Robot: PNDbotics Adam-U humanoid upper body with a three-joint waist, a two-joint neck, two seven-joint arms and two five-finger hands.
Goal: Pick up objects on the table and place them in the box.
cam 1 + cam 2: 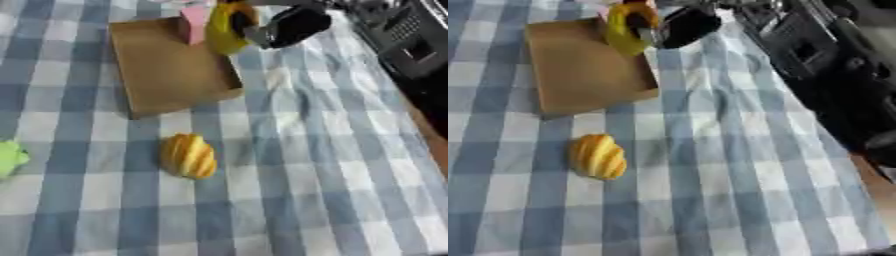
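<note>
An open brown cardboard box (171,70) lies on the checked cloth at the upper left. My right hand (293,25) comes in from the right, its fingers curled round a yellow object (220,36) held over the box's far right edge. Just left of the yellow object, a pink block (194,22) stands at the far side of the box. A yellow-orange croissant-shaped piece (188,156) lies on the cloth in front of the box. A green object (10,157) shows partly at the left edge. My left hand is out of sight.
My dark right arm fills the upper right over the table. The table's brown right edge (433,140) runs down that side. Blue-and-white cloth (306,190) spreads across the front and right.
</note>
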